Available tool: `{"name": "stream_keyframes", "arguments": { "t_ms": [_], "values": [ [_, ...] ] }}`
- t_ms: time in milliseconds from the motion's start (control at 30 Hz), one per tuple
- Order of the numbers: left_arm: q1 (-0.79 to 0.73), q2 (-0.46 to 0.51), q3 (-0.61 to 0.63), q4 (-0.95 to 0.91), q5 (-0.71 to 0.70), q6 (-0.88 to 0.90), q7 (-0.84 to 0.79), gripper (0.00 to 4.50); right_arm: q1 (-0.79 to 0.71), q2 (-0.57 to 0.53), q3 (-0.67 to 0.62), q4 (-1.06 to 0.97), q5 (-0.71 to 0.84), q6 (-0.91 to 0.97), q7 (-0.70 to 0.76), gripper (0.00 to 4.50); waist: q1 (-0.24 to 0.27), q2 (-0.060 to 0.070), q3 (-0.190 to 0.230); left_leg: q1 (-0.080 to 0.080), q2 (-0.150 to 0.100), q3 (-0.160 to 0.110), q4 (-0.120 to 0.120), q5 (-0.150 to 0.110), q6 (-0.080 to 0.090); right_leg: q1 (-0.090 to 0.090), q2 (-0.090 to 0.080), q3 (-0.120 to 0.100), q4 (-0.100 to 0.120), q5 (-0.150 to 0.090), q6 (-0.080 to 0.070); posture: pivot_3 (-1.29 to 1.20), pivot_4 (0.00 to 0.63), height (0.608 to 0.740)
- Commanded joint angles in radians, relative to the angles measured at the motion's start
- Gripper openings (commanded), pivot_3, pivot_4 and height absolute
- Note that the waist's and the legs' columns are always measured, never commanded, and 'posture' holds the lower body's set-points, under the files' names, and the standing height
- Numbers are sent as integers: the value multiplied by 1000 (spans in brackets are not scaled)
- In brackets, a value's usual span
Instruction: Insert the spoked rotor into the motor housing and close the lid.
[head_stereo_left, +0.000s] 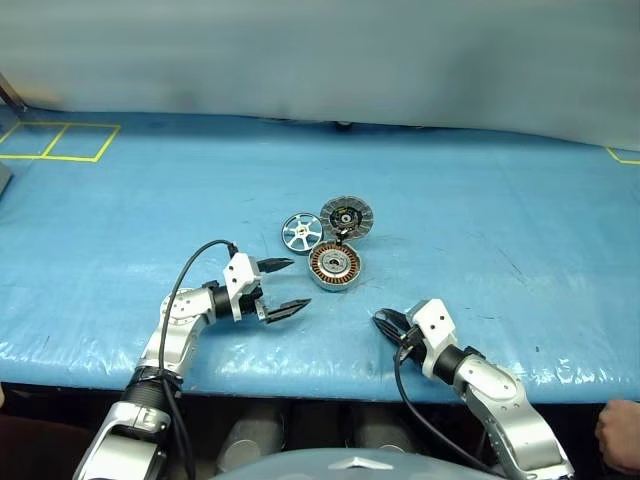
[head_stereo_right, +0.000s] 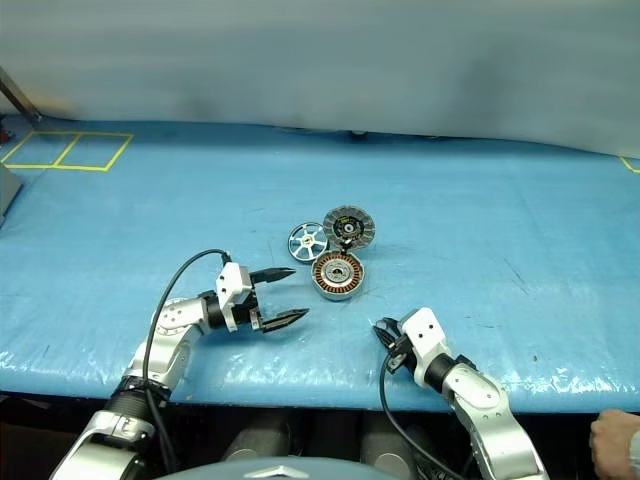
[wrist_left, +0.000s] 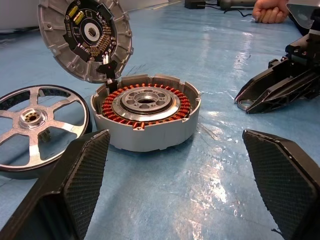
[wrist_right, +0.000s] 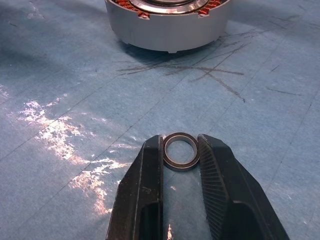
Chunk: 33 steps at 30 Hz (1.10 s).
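The right gripper (wrist_right: 181, 145) is pinching a small metal ring (wrist_right: 181, 151) that is sitting on the blue table (head_stereo_left: 520, 190), near its front edge. The left gripper (head_stereo_left: 284, 287) is spread wide and empty, pointing at the motor housing (head_stereo_left: 335, 266) in the middle of the table. The lid (head_stereo_left: 346, 216) is standing open behind it, so the copper coils are showing. The spoked rotor (head_stereo_left: 302, 232) is lying flat just beside the housing, waiting to go in. A person's hand (head_stereo_left: 620, 435) is peeking in at the front corner, cut off.

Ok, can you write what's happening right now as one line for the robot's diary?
right gripper: shut on small metal ring | left gripper: open, empty | spoked rotor: on table, beside motor housing | lid: open
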<state>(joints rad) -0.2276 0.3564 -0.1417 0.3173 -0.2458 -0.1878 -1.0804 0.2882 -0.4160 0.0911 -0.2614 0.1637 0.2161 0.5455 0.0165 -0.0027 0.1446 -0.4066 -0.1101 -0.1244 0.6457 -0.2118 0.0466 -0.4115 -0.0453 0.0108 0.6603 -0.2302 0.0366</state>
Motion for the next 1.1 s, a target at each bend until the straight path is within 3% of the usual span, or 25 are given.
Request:
{"name": "stream_keyframes", "arguments": {
  "t_ms": [33,400,733,1100],
  "values": [
    [2,-1,0,3,1,-24,-8,4500,10,-3,-15,23,5,15,-1,648,0,0,0,0,0,0,0,0,0,0,0,0,0,0,0,0,150,740],
    [-6,-19,-1,45,15,-52,4,4500,-130,0,-38,-146,95,59,16,648,-2,1,1,-3,0,0,0,1,1,-2,0,0,0,0,0,0,150,740],
    [-20,-43,-7,77,27,-84,15,4500,-353,10,51,18,49,118,44,648,-1,1,1,-5,0,0,-1,2,4,-3,0,-1,-1,5,0,0,150,740],
    [-8,-52,-4,76,35,-98,22,4500,-487,53,87,182,13,92,63,648,-3,1,1,-5,0,0,-2,1,5,-3,0,-1,-1,6,0,0,150,740]
  ]
}}
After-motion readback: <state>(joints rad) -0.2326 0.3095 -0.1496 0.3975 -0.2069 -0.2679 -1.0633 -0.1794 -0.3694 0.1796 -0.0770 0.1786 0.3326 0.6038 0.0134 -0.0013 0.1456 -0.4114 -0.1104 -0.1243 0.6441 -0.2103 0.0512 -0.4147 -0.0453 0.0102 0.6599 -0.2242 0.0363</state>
